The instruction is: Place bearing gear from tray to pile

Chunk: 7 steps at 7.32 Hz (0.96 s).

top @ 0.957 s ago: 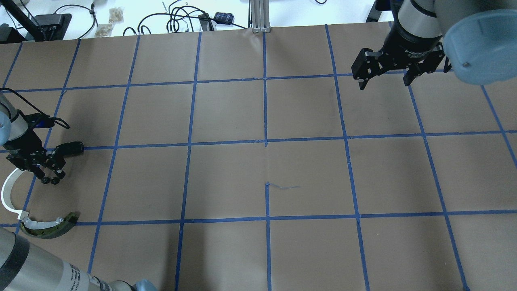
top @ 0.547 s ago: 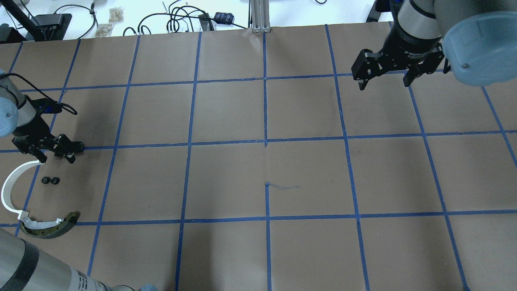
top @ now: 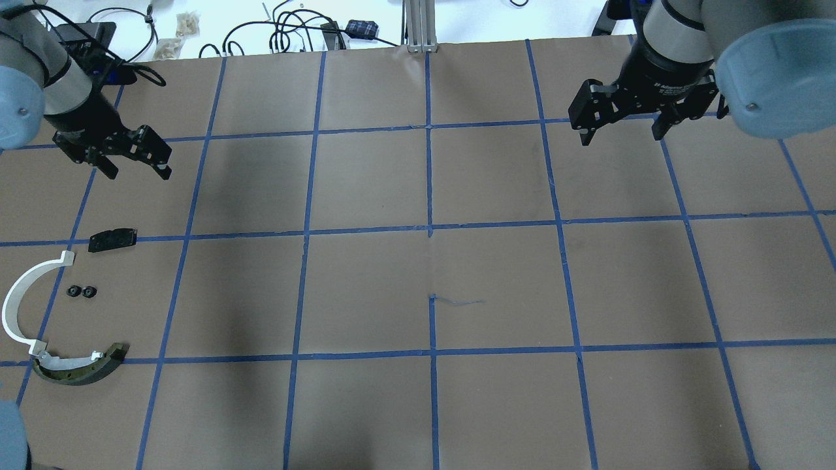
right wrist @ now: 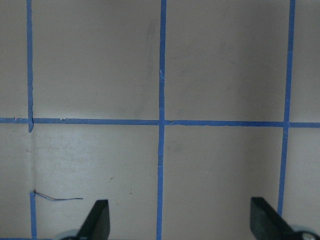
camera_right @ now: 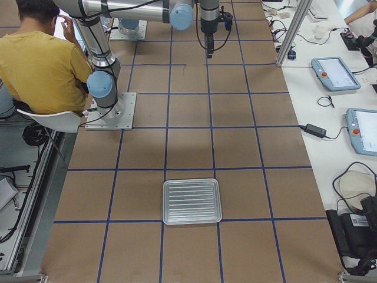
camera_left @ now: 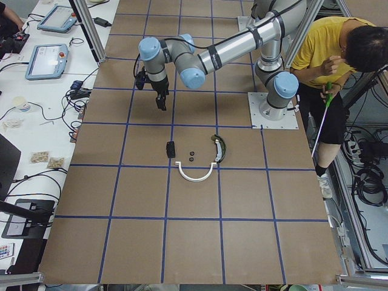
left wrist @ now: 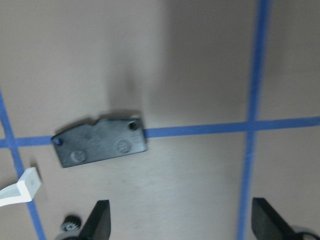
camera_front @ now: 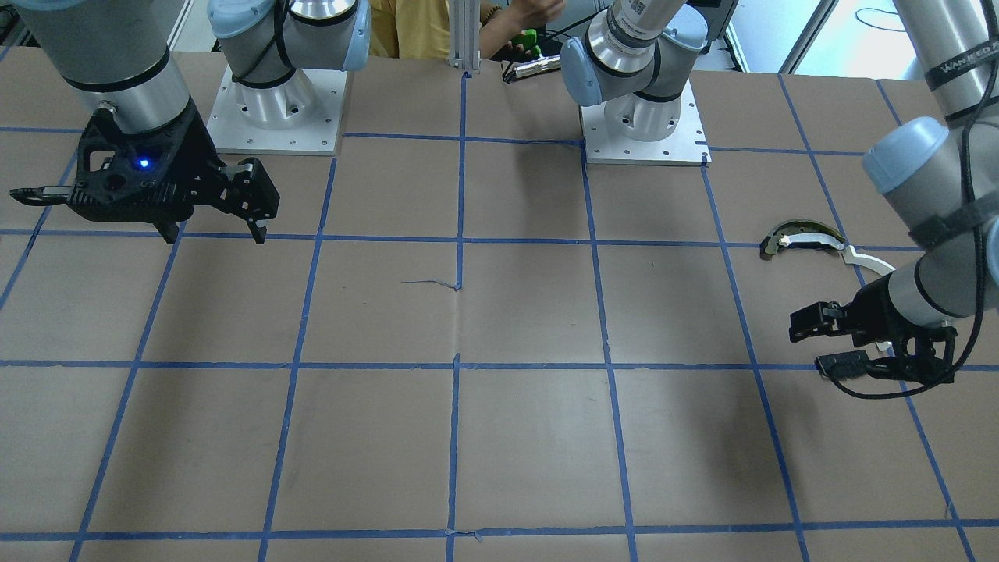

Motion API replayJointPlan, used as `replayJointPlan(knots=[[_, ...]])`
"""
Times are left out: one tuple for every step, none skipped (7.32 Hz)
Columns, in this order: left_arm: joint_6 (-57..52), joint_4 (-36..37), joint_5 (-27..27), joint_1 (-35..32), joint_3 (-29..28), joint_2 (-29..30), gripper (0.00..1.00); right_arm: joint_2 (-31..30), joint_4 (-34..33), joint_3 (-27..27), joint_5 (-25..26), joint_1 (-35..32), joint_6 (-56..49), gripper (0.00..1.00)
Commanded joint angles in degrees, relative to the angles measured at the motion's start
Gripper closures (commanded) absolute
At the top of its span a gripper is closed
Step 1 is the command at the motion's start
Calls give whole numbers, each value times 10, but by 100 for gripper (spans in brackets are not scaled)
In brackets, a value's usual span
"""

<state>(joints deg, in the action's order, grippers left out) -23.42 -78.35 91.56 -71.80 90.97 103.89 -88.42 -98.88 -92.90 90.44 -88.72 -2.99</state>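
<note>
The pile lies at the table's left: a flat black plate (top: pixel 113 239), two small black gears (top: pixel 82 292) side by side, a white curved strip (top: pixel 23 307) and an olive-and-white arc piece (top: pixel 78 369). My left gripper (top: pixel 134 160) is open and empty, raised, well beyond the plate. Its wrist view shows the plate (left wrist: pixel 100 142), the strip's end (left wrist: pixel 20 187) and one gear (left wrist: pixel 70 223) below its open fingers (left wrist: pixel 97 220). My right gripper (top: pixel 620 134) is open and empty above the far right. The silver tray (camera_right: pixel 192 201) shows only in the exterior right view.
Cables, a power brick (top: pixel 78 32) and small bags lie on the white bench beyond the table's far edge. A person in yellow (camera_left: pixel 339 54) sits behind the robot bases. Blue tape lines grid the brown table (top: pixel 431 274).
My left gripper opened and left the two small gears on the table beside the white strip. It then rose and moved toward the far edge, uncovering the black plate. The right arm barely moved.
</note>
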Motion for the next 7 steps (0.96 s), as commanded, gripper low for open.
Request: replayJointPlan(knots=[[65, -34, 0, -88, -4, -73, 0, 0, 0, 0, 0, 0, 0, 0], [99, -79, -3, -109, 2, -103, 0, 0, 0, 0, 0, 0, 0, 0], [119, -102, -3, -113, 9, -125, 0, 1, 0, 0, 1, 0, 0, 0], [120, -107, -2, -114, 13, -130, 0, 1, 0, 0, 1, 0, 0, 0], [121, -103, -1, -114, 21, -130, 0, 1, 0, 0, 1, 0, 0, 0], [151, -101, -13, -120, 30, -134, 0, 0, -1, 0, 1, 0, -1, 0], [205, -102, -21, -135, 40, -137, 0, 0, -1, 0, 1, 0, -1, 0]])
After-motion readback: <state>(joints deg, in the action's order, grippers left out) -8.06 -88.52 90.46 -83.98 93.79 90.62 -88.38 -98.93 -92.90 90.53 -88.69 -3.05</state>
